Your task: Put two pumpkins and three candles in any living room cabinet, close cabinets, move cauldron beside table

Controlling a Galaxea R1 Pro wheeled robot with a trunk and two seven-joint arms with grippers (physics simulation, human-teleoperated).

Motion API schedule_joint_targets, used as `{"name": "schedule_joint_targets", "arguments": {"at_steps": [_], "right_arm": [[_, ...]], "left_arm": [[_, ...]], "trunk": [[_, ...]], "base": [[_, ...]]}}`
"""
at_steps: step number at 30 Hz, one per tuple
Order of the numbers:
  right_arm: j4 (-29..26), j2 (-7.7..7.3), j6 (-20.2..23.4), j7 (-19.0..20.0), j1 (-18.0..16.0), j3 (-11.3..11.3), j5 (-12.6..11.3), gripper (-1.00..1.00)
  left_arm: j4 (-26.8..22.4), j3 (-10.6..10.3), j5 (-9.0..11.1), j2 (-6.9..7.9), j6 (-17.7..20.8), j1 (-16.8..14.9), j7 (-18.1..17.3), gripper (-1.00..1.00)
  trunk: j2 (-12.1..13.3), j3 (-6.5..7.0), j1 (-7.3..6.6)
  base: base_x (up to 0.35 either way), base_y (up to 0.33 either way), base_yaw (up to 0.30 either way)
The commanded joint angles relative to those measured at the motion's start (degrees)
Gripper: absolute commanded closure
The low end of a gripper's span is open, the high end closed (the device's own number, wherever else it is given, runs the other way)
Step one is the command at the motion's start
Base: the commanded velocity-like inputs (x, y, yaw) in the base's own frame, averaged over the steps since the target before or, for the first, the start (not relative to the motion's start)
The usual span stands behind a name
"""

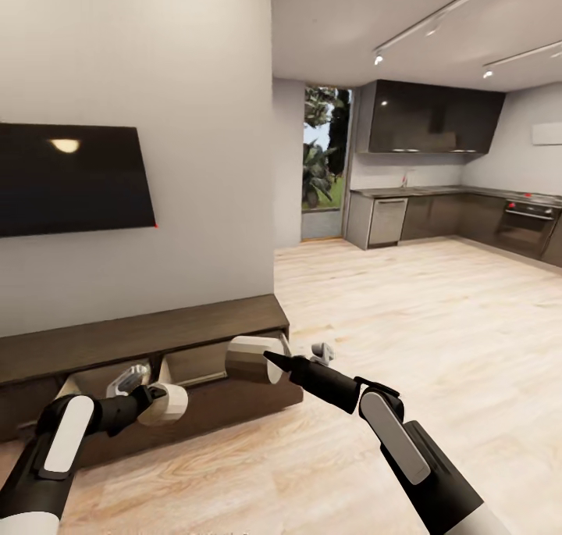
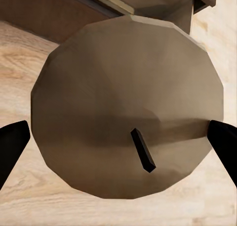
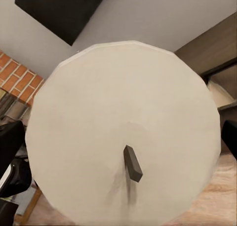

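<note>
Each claw, left (image 1: 160, 398) and right (image 1: 269, 361), grips a stubby tan candle (image 1: 165, 404) (image 1: 251, 359) just before the dark-brown wooden cabinet's (image 1: 140, 336) open drawers, so stowing looks barely underway.

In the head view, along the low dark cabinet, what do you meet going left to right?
Left end effector holding a stubby tan candle → second tan candle in the right end effector → long dark-brown wooden cabinet's right end.

2 tan candles (image 1: 254, 359) (image 1: 164, 404) held before the dark cabinet's (image 1: 140, 336) open drawers.
</note>
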Motion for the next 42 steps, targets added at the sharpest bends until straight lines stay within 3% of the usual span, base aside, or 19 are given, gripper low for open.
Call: {"name": "schedule_joint_targets", "arguments": {"at_steps": [1, 17, 23, 35, 42], "right_arm": [[0.0, -0.05, 0.1, 0.0, 0.0, 0.0, -0.2, 1.00], [0.0, -0.11, 0.7, -0.3, -0.1, 0.0, -0.1, 1.00], [0.0, -0.13, 0.8, -4.6, 0.0, 0.1, -0.3, 1.00], [0.1, -0.13, 1.1, -5.4, 0.0, 0.0, -0.5, 1.00], [-0.1, -0.19, 0.0, -4.7, 0.0, 0.0, -0.9, 1.00]], "left_arm": [[-0.1, 0.0, 0.6, -0.02, 0.2, -0.1, 0.6, 1.00], [-0.1, 0.1, 0.6, -0.02, 0.2, -0.1, 0.6, 1.00], [-0.1, 0.1, 0.7, -0.02, 0.2, -0.1, 0.6, 1.00], [-0.1, 0.1, 0.8, -0.02, 0.2, -0.1, 0.6, 1.00], [-0.1, 0.1, 0.7, -0.02, 0.2, -0.1, 0.6, 1.00]], "trunk": [[0.0, -0.06, 0.00], [0.0, -0.15, 0.00], [0.0, -0.45, 0.00], [0.0, -1.28, 0.00], [2.8, -0.53, -1.54]], "base": [[0.005, -0.214, 0.290], [0.125, -0.046, 0.288], [0.005, 0.000, 0.251], [0.000, 0.000, 0.203], [0.000, 0.000, 0.173]]}}
